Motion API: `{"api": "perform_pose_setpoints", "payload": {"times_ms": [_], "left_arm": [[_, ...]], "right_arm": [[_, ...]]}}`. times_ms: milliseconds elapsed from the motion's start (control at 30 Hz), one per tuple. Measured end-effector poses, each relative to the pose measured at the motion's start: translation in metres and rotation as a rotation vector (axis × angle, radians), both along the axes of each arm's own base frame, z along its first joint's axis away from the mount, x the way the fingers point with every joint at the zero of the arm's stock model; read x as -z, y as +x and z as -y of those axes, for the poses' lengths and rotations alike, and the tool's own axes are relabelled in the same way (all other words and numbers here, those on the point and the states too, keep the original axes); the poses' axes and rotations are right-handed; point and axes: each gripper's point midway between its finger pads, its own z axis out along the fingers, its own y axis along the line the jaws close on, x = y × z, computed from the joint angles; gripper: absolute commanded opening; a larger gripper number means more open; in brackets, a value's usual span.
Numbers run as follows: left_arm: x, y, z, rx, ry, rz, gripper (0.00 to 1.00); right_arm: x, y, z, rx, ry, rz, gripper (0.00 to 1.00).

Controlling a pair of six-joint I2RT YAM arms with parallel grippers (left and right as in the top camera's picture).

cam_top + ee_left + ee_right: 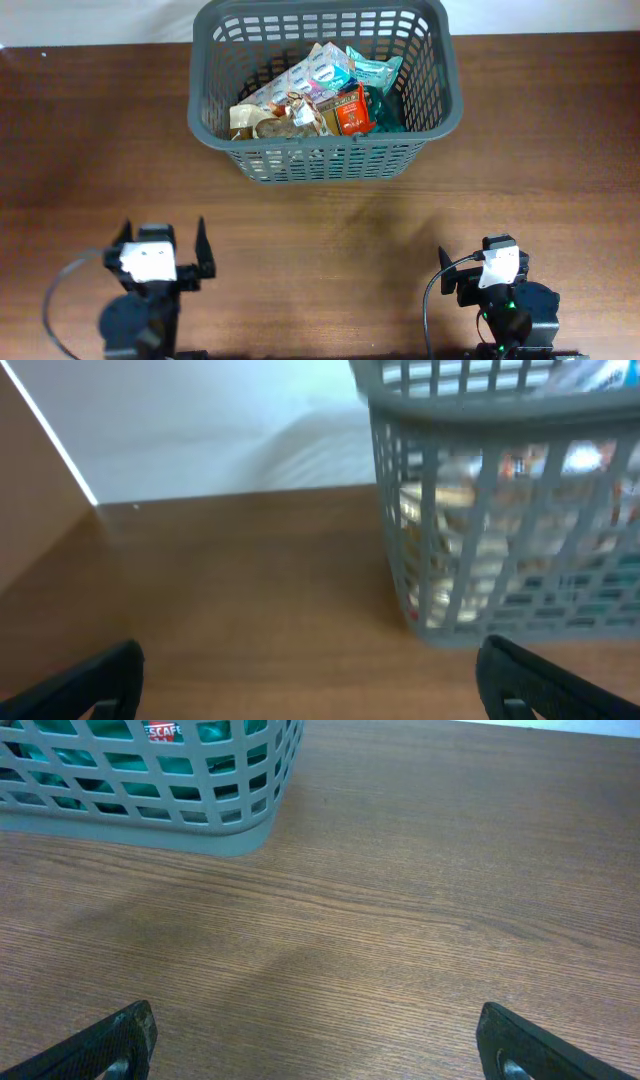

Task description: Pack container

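The dark-grey lattice basket [322, 160] stands at the far middle of the wooden table. It holds several grocery packets: pale patterned ones, a red one [352, 112] and teal ones [385, 100]. The basket also shows in the left wrist view [500, 510] and the right wrist view [150, 800]. My left gripper [162, 255] is open and empty at the near left, well short of the basket; its fingers show in the left wrist view [315, 680]. My right gripper [485, 268] is open and empty at the near right, fingers wide apart in the right wrist view [320, 1040].
Brown wooden table [320, 230] lies between the grippers and the basket. A white wall [200, 430] runs behind the table's far edge. Black cables loop by each arm's base.
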Motion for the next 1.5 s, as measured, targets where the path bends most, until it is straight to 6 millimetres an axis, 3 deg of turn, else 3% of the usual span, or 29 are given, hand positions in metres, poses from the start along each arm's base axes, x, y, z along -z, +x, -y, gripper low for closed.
{"api": "perform_pose_setpoints", "payload": {"times_ms": [67,267,533,800,1500], "left_arm": [[0.016,-0.004,0.001,0.003,0.000,0.018,0.99],[0.040,-0.003,0.001,0.007,-0.001,0.011,0.99],[0.047,-0.003,0.001,0.007,-0.002,-0.006,0.99],[0.099,0.001,0.001,0.007,-0.009,-0.118,0.99],[0.098,0.003,0.001,0.007,-0.008,-0.105,0.99]], "right_arm": [[0.000,0.000,0.000,0.000,0.000,0.000,0.99],[0.000,0.000,0.000,0.000,0.001,0.000,0.99],[0.000,0.000,0.000,0.000,0.000,0.000,0.99],[0.000,0.000,0.000,0.000,0.000,0.000,0.99],[0.000,0.000,0.000,0.000,0.001,0.000,0.99]]}}
